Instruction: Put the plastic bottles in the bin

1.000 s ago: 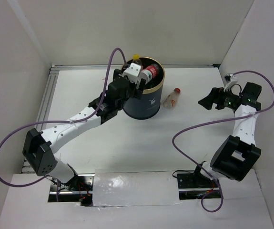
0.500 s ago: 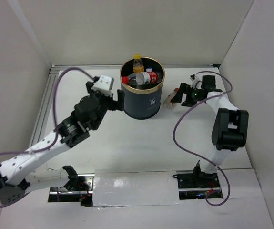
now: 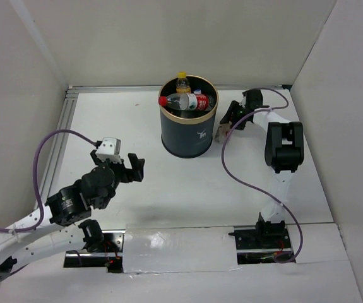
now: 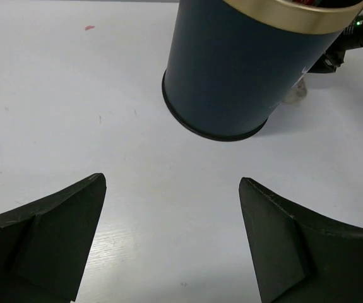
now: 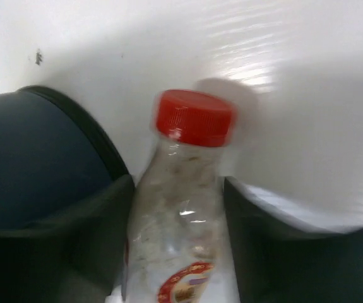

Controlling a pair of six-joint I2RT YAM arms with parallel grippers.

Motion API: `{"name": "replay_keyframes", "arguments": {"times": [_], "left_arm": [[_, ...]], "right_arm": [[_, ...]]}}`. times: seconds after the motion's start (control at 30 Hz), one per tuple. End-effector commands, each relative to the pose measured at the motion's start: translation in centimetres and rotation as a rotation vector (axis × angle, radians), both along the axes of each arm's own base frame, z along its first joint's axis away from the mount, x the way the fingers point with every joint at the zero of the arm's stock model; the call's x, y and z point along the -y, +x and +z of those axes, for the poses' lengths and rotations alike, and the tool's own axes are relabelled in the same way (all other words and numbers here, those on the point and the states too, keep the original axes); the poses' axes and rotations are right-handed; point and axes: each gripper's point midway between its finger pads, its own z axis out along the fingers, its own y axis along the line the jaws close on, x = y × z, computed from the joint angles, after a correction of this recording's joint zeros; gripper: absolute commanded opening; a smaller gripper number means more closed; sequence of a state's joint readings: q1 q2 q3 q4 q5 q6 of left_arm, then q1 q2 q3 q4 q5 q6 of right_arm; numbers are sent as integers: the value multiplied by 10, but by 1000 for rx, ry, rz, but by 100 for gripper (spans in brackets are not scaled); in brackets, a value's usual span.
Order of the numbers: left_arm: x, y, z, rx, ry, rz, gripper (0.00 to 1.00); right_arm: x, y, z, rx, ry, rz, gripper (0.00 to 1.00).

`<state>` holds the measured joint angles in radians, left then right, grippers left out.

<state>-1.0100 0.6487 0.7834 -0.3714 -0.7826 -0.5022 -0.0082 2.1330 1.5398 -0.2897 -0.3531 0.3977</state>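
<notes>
1. A white table (image 3: 168,183) forms the floor of the scene; the left wrist view shows its surface as matte with a few faint scuffs.
2. A small red mark (image 4: 89,28) sits on the table top, near the upper left of the left wrist view.
3. A tiny dark speck (image 5: 38,57) shows on the table at the upper left of the right wrist view.
4. Plain white walls enclose the table: a left wall (image 3: 17,95), a back wall (image 3: 181,38) and a right wall (image 3: 348,126).
5. An aluminium rail (image 3: 61,136) runs along the table's left edge, and a second rail (image 3: 118,89) runs along the far edge; they meet at the far left corner.
6. A white ledge (image 3: 178,249) spans the near edge, with a dark slot (image 3: 93,257) cut toward its left and another slot (image 3: 263,247) toward its right.
</notes>
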Motion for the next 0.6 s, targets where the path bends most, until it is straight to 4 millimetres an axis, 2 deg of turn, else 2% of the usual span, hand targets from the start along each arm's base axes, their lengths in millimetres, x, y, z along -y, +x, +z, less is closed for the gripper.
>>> {"name": "replay_keyframes", "arguments": {"times": [0.0,0.03,0.07,0.1,0.13,0.17,0.2,0.23,0.3,0.33,0.37,0.4,0.43,0.47,0.5,0.53,0.57], "left_arm": [[2,-1,-7,-25,-33,29,99],[4,0,-10,-33,-20,29,99],[4,0,-14,-41,-21,32,99],[9,0,-22,-51,-18,24,99],[11,0,-25,-55,-18,16,99],[15,-1,-31,-64,-20,9,99],[19,-2,-33,-67,-26,-6,99],[23,-1,-39,-69,-43,-12,99],[28,0,-45,-71,-48,-24,99],[33,1,-47,-62,-58,-38,99],[35,2,-49,-60,-60,-39,99],[38,3,-45,-45,-57,-56,99],[42,3,-51,-49,-45,-69,99],[46,6,-49,-37,-52,-72,99],[49,6,-52,-39,-41,-85,99],[50,9,-53,-39,-38,-88,99],[51,11,-54,-41,-41,-86,99]], "right_arm": [[-16,-3,-9,-27,23,12,41],[-11,-1,-3,-15,23,2,41],[-6,-6,0,-15,19,17,34],[6,-9,7,-4,38,18,21],[14,-11,27,22,41,20,14],[22,-12,39,61,23,51,8],[27,-12,58,104,26,77,6],[44,-7,102,205,3,71,4],[51,-8,153,344,-44,153,4],[53,-4,192,441,-86,173,2],[51,-11,237,555,-124,197,2],[46,-16,263,638,-145,248,2],[43,-20,286,702,-152,261,1],[30,-29,315,791,-152,301,1],[19,-34,328,840,-146,351,1],[4,-39,333,868,-111,416,1],[-18,-44,337,898,-90,483,1]]}}
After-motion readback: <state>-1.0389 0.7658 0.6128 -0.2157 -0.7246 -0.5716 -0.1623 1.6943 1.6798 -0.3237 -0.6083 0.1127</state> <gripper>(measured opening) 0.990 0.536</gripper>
